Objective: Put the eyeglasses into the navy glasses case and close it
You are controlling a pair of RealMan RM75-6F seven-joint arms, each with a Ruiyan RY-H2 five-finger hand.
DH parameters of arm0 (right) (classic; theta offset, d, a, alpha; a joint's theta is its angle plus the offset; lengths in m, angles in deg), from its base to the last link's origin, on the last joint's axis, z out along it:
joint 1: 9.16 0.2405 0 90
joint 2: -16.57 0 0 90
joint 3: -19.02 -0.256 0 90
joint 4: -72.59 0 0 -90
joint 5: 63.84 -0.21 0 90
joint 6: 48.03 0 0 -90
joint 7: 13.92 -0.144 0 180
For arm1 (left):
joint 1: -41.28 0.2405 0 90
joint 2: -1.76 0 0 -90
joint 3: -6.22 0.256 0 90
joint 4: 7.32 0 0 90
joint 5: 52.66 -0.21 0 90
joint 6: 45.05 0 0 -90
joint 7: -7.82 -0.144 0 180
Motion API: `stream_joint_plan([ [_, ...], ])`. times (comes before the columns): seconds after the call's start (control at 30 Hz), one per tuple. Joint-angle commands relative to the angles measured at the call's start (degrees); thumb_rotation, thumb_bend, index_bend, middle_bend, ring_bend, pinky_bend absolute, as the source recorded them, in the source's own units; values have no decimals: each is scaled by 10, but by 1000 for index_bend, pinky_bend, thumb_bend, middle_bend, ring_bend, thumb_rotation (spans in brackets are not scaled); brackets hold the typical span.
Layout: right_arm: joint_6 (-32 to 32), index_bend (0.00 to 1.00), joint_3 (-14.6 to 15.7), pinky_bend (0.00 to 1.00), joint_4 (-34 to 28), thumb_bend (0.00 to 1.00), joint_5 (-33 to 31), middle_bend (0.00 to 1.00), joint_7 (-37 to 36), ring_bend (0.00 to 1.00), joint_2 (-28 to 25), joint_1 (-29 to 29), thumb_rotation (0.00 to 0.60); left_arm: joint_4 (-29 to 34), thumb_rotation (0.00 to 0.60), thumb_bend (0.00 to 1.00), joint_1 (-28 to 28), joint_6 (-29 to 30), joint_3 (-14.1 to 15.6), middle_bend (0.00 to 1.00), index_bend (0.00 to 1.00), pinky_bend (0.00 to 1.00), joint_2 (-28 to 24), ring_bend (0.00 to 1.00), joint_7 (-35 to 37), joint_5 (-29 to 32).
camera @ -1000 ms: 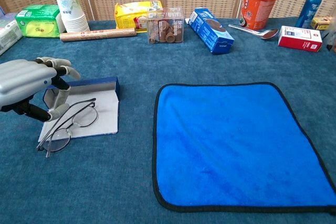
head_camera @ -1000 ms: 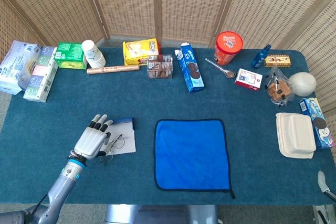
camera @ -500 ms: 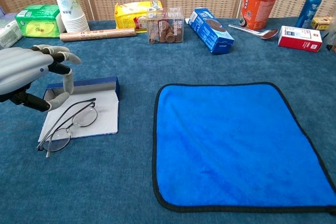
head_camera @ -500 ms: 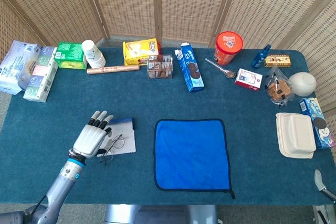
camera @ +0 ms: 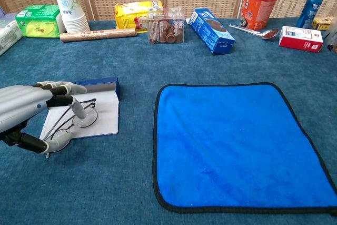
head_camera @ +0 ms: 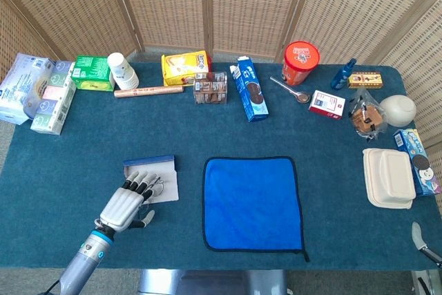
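The navy glasses case (head_camera: 149,162) (camera: 97,84) lies open at the left, its white inside facing up. Thin wire eyeglasses (camera: 84,118) (head_camera: 156,184) lie flat, half on the white flap and half on the table. My left hand (head_camera: 126,203) (camera: 27,110) hangs low over their near lens. Its fingers (camera: 73,104) curl down over the frame and the thumb sits at the near rim. I see no firm grip. Only a grey sliver of my right hand (head_camera: 418,233) shows at the bottom right corner of the head view.
A blue cloth (head_camera: 252,202) (camera: 237,143) lies flat right of the case. Boxes, paper cups (head_camera: 121,70), a red tub (head_camera: 300,62) and a spoon line the far edge. A white clamshell box (head_camera: 389,177) sits at the right.
My left hand has drawn back toward the near edge and moved over the eyeglasses, uncovering the case's navy wall. The glasses lie where they were.
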Motion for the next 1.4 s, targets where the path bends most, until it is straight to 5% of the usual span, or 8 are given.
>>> stream_joint_plan([
  [0.03,0,41,0,101,0,368,0,124,-1,0,0,0,338,-16,410,380,3,5,-3,67,279,37,8,0,1,-2],
  [1.4,4,41,2,101,-6,367,2,124,5,0,-2,-3,339,-26,410,361,17,9,-19,71,252,36,-3,0,27,-12],
])
